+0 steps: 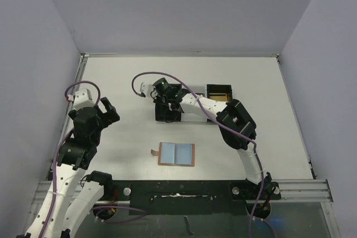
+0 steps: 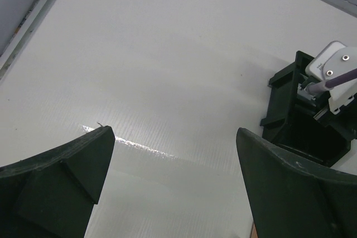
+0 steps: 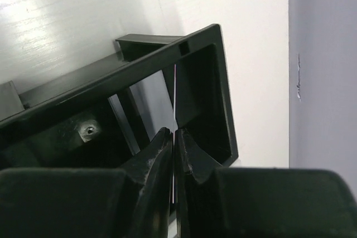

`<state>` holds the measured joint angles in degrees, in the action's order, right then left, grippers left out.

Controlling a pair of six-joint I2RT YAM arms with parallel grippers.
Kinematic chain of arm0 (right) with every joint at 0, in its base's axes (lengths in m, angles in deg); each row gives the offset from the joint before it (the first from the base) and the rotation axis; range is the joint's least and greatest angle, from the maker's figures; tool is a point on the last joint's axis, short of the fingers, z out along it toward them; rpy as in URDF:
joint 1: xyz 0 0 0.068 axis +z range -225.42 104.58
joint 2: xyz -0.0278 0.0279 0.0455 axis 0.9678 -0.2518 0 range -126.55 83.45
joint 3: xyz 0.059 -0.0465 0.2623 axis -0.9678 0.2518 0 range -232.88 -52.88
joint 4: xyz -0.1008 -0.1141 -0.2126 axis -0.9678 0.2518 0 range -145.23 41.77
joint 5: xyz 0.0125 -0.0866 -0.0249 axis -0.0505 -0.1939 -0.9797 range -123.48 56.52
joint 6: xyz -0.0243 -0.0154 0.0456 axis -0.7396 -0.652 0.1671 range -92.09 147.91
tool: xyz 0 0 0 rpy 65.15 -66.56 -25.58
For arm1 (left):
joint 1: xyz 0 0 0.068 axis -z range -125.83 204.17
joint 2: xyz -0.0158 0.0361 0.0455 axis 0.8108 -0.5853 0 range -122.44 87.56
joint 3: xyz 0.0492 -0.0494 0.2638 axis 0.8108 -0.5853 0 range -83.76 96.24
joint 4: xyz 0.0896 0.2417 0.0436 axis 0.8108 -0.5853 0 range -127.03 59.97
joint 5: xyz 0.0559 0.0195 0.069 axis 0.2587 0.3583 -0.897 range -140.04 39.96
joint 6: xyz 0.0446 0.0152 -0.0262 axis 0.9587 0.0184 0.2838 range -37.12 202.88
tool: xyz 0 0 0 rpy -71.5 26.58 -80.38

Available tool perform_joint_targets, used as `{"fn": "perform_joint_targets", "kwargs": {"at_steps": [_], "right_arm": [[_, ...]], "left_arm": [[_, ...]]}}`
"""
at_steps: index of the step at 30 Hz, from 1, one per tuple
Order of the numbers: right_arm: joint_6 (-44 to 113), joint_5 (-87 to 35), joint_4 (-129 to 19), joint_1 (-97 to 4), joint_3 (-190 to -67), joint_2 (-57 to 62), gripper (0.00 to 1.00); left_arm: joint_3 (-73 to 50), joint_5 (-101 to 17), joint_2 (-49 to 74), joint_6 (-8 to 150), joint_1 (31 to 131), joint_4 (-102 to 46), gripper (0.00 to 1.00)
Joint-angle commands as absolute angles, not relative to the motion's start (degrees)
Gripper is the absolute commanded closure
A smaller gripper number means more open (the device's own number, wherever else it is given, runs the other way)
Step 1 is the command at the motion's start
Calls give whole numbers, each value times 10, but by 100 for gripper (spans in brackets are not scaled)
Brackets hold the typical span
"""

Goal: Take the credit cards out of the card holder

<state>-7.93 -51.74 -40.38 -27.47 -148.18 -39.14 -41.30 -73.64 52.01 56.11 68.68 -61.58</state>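
The card holder [image 1: 177, 154] lies open on the table, tan with blue lining and a small tab on its left side. My right gripper [image 1: 167, 112] reaches down into the left compartment of the black tray [image 1: 220, 86]. In the right wrist view the right gripper [image 3: 174, 132] is shut on a thin credit card [image 3: 174, 98] seen edge-on, standing inside the tray [image 3: 167, 54]. A gold credit card [image 1: 218, 94] lies in the tray's right compartment. My left gripper [image 1: 109, 110] hovers at the left, open and empty [image 2: 175, 182].
The right arm stretches across the tray's middle and hides that compartment. The tray's corner [image 2: 301, 132] and the right wrist show at the right of the left wrist view. Grey walls close in the table at the left, the back and the right.
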Motion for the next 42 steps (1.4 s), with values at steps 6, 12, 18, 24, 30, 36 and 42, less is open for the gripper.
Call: {"fn": "perform_joint_targets", "kwargs": {"at_steps": [6, 12, 18, 24, 30, 36, 42], "right_arm": [[-134, -522, -421, -283, -1514, -406, 90], [-138, -506, -413, -286, -1520, -417, 88], [-154, -516, -424, -287, -1521, -439, 88], [-162, -527, -418, -289, -1525, -438, 86], [-151, -518, -398, -291, -1525, -432, 77], [-140, -515, -377, -291, -1529, -433, 62], [-134, -501, -367, -293, -1530, -428, 50]], "left_arm": [[-402, -724, 527, 561, 680, -594, 9], [-405, -703, 526, 567, 677, -585, 9], [-405, -698, 524, 568, 676, -584, 9], [-407, -695, 524, 569, 676, -583, 9], [-407, -689, 520, 571, 675, -581, 9], [-409, -678, 518, 575, 675, -578, 9], [-409, -673, 514, 577, 675, -576, 9]]}}
